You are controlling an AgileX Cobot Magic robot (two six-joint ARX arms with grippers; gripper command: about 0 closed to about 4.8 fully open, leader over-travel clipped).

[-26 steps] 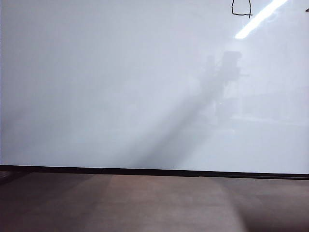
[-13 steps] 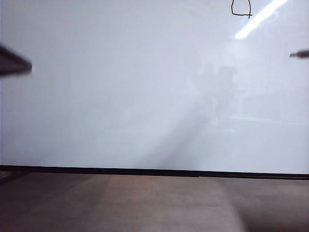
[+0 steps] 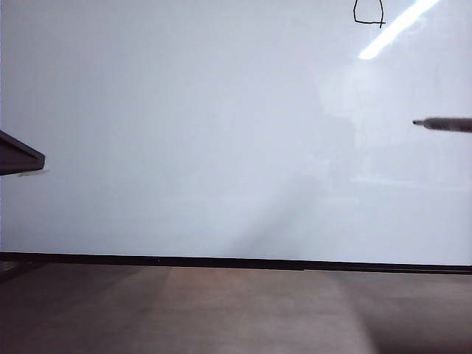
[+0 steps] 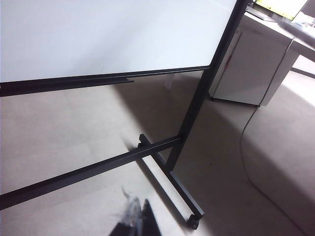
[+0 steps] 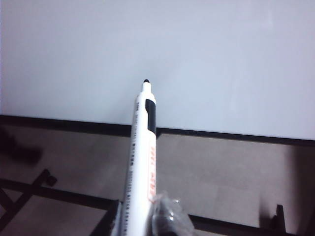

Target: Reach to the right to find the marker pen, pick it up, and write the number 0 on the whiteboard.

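My right gripper (image 5: 140, 223) at 3 o'clock pinches the white marker pen (image 5: 141, 162), my left gripper (image 4: 137, 222) at 9 o'clock shows no readable opening, and beyond, the glossy pale whiteboard (image 3: 184, 110) carries the small black number 0 (image 3: 368, 12) near 1 o'clock.

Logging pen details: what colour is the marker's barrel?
White marker pen, with a black tip, clearest in the right wrist view.

Looks like an office or lab room; large glossy white whiteboard (image 4: 98, 34) on a black metal wheeled stand (image 4: 182, 147); pale smooth floor (image 4: 74, 137); white cabinet-like desk unit (image 4: 246, 69) beside the board; thin cable (image 4: 246, 157) trailing over the floor; strip-light reflection (image 3: 398, 28) on the panel.
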